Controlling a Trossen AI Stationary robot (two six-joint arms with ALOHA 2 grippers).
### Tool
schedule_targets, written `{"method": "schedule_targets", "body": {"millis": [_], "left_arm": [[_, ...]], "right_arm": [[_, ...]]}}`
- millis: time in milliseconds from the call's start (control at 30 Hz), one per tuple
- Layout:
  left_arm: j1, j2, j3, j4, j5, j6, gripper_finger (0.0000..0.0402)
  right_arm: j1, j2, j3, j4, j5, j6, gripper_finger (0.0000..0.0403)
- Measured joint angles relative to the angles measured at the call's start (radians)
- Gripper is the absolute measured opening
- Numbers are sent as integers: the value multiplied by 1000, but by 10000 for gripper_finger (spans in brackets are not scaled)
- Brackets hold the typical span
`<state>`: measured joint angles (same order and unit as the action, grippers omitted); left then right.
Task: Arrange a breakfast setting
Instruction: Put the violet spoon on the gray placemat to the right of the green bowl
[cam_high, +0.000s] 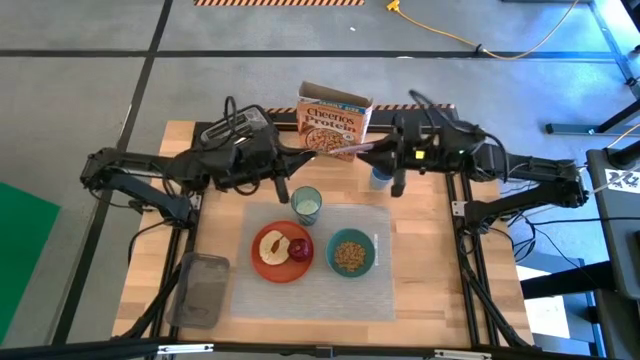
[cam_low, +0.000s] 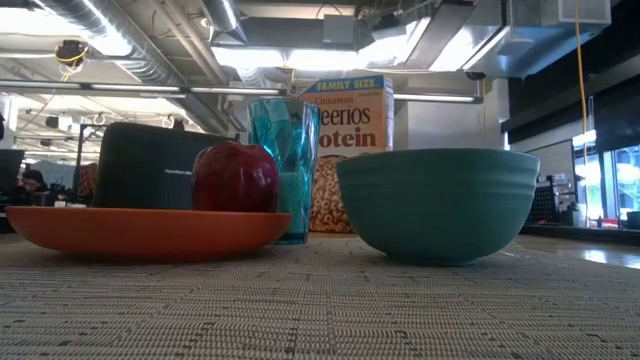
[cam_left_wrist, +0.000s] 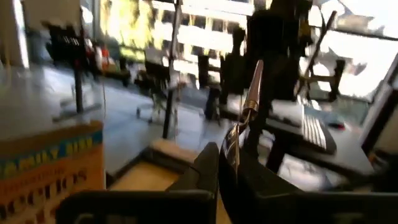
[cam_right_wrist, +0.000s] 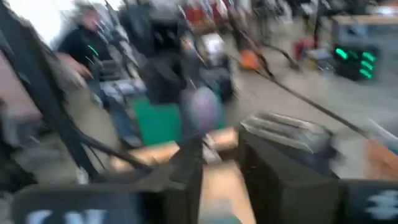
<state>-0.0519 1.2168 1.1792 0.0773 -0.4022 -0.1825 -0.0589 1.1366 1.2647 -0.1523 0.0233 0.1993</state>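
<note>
Two arms: we saw both above the desk's (cam_high: 440, 280) back.
Left gripper (cam_left_wrist: 233, 146): jaws clamped on spoon (cam_left_wrist: 249, 102).
Right gripper (cam_high: 398, 185): jaws, we couldn't tell.

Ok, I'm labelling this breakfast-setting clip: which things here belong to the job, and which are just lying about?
Job: placemat, orange plate, toast slice, red apple, teal bowl, green tumbler, metal spoon held in the left claw.
Lying about: Cheerios box, black toaster, small blue cup beside the right claw, grey tray.
</note>
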Motion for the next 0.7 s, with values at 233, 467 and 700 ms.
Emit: {"method": "schedule_targets", "body": {"millis": [233, 467, 700], "left_arm": [[59, -76, 0, -429, 338, -73, 6], [20, -35, 0, -501, 529, 20, 6], [69, 21, 0, -501, 493, -361, 12]], "right_arm": [[0, -15, 145, -411, -7, -42, 183], [1, 77, 164, -393, -206, 235, 209], [46, 230, 163, -395, -330, 425, 190]]}}
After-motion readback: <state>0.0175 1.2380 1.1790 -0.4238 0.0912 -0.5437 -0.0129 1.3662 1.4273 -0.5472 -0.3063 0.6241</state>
